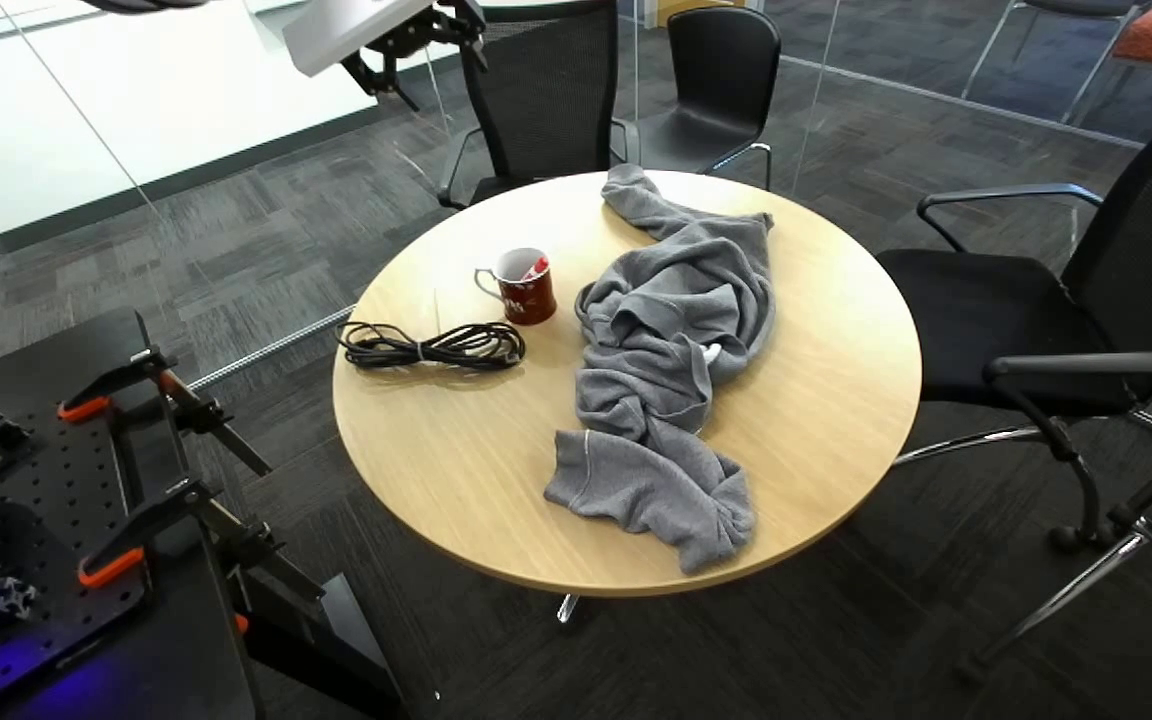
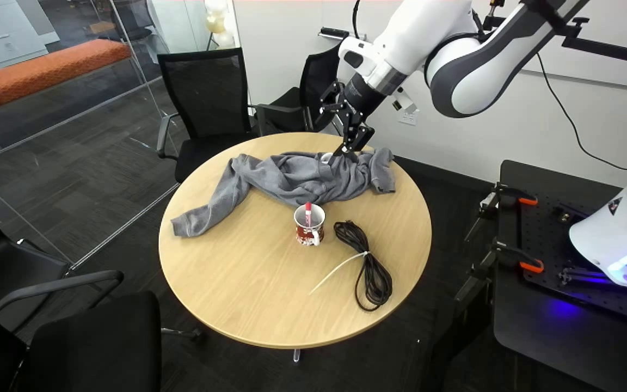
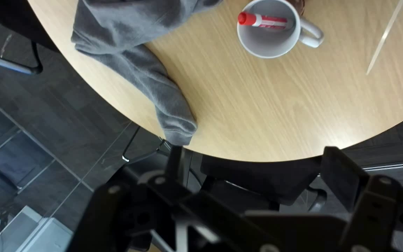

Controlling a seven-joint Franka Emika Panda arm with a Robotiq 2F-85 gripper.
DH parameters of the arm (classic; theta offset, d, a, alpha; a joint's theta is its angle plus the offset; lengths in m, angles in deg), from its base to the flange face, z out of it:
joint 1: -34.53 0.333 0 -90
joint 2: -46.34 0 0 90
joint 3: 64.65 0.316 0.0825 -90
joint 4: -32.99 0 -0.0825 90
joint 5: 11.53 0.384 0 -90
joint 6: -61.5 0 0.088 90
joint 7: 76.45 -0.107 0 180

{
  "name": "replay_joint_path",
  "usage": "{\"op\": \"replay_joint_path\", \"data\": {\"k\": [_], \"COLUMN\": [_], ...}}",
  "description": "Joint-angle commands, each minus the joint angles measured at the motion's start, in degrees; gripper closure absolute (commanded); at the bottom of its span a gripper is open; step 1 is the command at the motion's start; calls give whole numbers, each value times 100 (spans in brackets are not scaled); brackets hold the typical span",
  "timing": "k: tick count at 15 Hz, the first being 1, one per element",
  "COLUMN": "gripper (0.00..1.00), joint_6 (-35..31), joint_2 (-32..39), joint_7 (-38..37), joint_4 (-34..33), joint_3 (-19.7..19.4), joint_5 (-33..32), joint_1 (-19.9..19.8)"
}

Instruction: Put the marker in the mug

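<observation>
The dark red mug (image 1: 528, 303) stands upright on the round table, with its pale inside and handle showing in the wrist view (image 3: 266, 47). Inside it leans the marker (image 3: 271, 22), white and red with a red cap; its capped end rises above the rim in an exterior view (image 2: 308, 207). My gripper (image 3: 254, 154) is open, its black fingers wide apart with nothing between them. In an exterior view the gripper (image 2: 333, 126) hangs above the far side of the table, by the grey cloth and apart from the mug.
A crumpled grey cloth (image 1: 676, 300) stretches across the table (image 1: 826, 420), with a small white thing (image 1: 711, 352) showing in its folds. Beside the mug lies a black coiled cable (image 2: 374, 275) with a pale tie (image 2: 335, 271). Black chairs (image 2: 204, 98) surround the table.
</observation>
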Motion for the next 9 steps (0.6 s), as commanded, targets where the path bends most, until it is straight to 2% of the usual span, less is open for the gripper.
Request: {"op": "replay_joint_path", "data": {"k": [1, 2, 3, 9], "gripper": [0, 0, 0, 0], "joint_6": [808, 980, 656, 840], "joint_2": [-650, -704, -341, -482], "joint_7": [-479, -574, -345, -434], "joint_4": [302, 310, 119, 197], "joint_3": [-98, -77, -3, -9], "joint_5": [124, 96, 16, 16], "joint_1": [175, 166, 64, 75]}}
